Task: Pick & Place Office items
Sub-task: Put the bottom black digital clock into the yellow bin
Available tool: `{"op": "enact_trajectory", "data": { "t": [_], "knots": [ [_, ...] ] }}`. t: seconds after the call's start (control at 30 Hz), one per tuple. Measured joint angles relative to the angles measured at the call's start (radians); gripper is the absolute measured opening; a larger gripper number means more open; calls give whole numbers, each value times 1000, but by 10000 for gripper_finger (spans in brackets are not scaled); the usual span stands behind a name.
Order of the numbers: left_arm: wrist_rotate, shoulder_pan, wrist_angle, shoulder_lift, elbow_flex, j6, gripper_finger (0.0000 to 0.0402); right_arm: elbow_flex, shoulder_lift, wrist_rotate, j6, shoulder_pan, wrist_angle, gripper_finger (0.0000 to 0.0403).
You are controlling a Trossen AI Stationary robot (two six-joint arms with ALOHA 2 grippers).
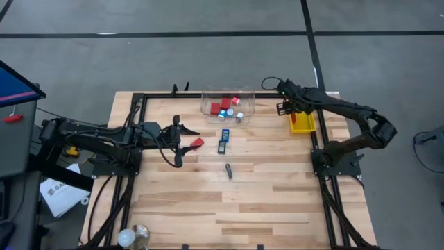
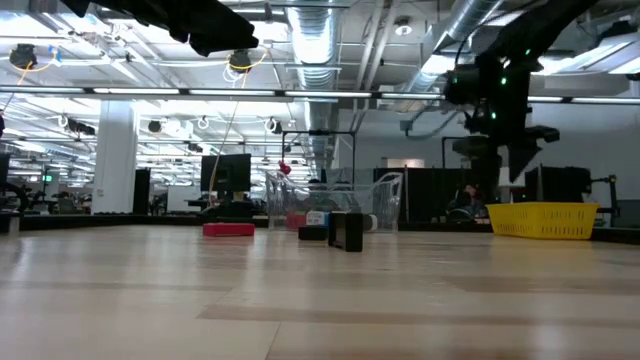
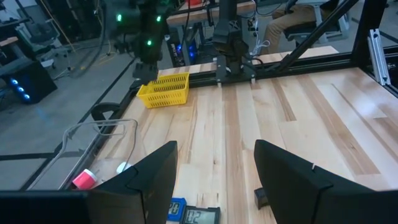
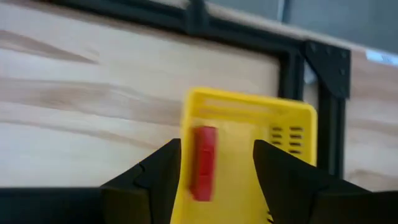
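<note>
One red block (image 4: 203,162) is seen between the parted fingers of the right gripper (image 1: 283,107), over the yellow tray (image 1: 302,126) at the frame's right. Most office items (image 1: 227,107) remain in the clear tub (image 1: 208,105) at upper centre, with others (image 1: 223,139) loose on the table (image 1: 263,194). The left gripper (image 1: 182,139), fingers apart and empty, is held beside another red block (image 1: 197,143) left of centre.

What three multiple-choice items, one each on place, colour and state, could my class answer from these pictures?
1. Where is the right gripper?
A. over the yellow slotted plastic tray
B. over the clear plastic tub
C. at the table's near edge

2. What colour is the blocky piece seen between the right gripper's fingers?
A. green
B. red
C. white

3. How do the left gripper's fingers stand?
A. clamped on the tub
B. apart, holding nothing
C. out of view

A: the wrist view looks down on the tray.
B: it shows red against yellow.
B: bare table shows between them.
</note>
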Motion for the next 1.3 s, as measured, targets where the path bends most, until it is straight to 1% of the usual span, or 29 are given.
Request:
{"op": "enact_trajectory", "data": {
  "t": [0.13,0.27,0.33,0.43,0.5,0.57,0.67,0.77,0.9,1.0,1.1,1.2,1.3],
  "knots": [
    [0,0,-2,0,0,0,209,0,-102,-20,1,91,13,194],
    [0,0,-3,0,0,0,209,0,-204,-77,51,241,40,193],
    [-1,0,-3,0,0,-2,209,0,-245,-101,93,343,61,190],
    [-1,0,-3,0,0,-3,209,0,-279,-106,160,527,118,186],
    [-2,0,-3,0,0,-7,209,0,-282,-97,204,648,175,183],
    [-11,0,-3,0,0,-9,209,0,-270,-63,244,763,231,179],
    [-37,0,-3,-1,0,-17,209,0,-221,13,291,927,326,172],
    [-99,0,-4,-1,0,-24,209,0,-131,132,336,1079,438,165],
    [-174,0,-6,-1,0,-30,209,0,4,260,399,1218,556,153],
    [-200,0,-5,-1,0,-30,209,0,94,312,467,1268,616,144],
    [-209,0,-6,-18,0,-29,209,10,189,336,512,1296,680,138],
    [-207,0,-11,-49,2,-29,209,74,291,324,534,1302,670,138],
    [-180,0,-27,-95,2,-29,209,155,388,308,534,1292,630,147]
  ]
}}
